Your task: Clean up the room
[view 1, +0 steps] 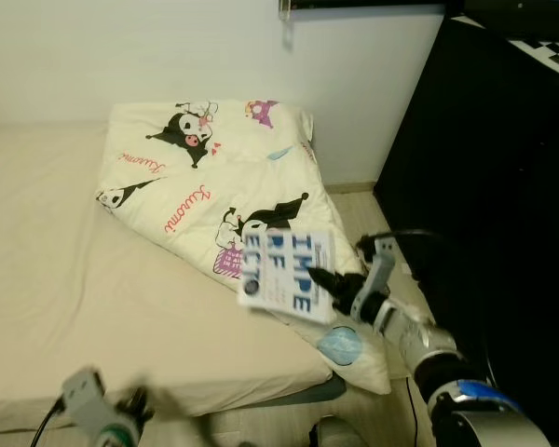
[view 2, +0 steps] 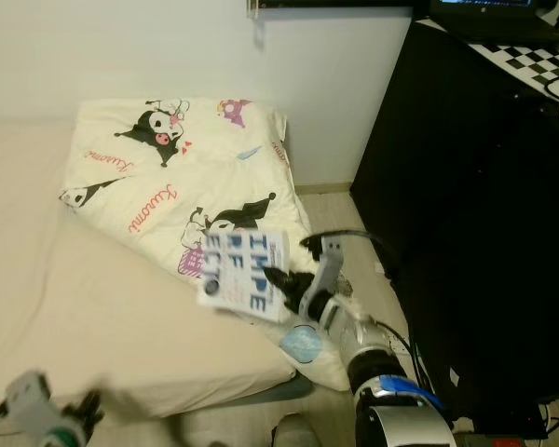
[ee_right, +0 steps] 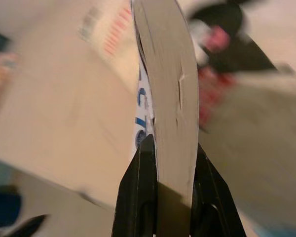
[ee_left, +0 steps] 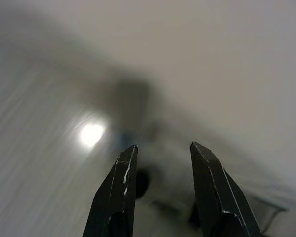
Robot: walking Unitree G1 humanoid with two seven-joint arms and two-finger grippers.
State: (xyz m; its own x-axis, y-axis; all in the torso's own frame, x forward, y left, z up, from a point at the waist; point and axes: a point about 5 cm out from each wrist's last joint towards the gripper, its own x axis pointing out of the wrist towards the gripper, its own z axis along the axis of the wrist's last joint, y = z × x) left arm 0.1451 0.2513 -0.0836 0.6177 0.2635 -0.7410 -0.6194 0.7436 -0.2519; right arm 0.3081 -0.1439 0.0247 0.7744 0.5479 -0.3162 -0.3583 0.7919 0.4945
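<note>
Gripping a white book [view 1: 289, 273] by its edge, the right hand [view 1: 324, 285] holds it above the patterned quilt [view 1: 210, 177]

White paperback book with large blue block lettering [view 1: 287, 273], closed, tilted, held clear above the cream cartoon-print quilt's [view 1: 214, 177] corner (page edges clamped).

Paper book [view 1: 287, 272], soft cloth blanket [view 1: 214, 182]
</note>
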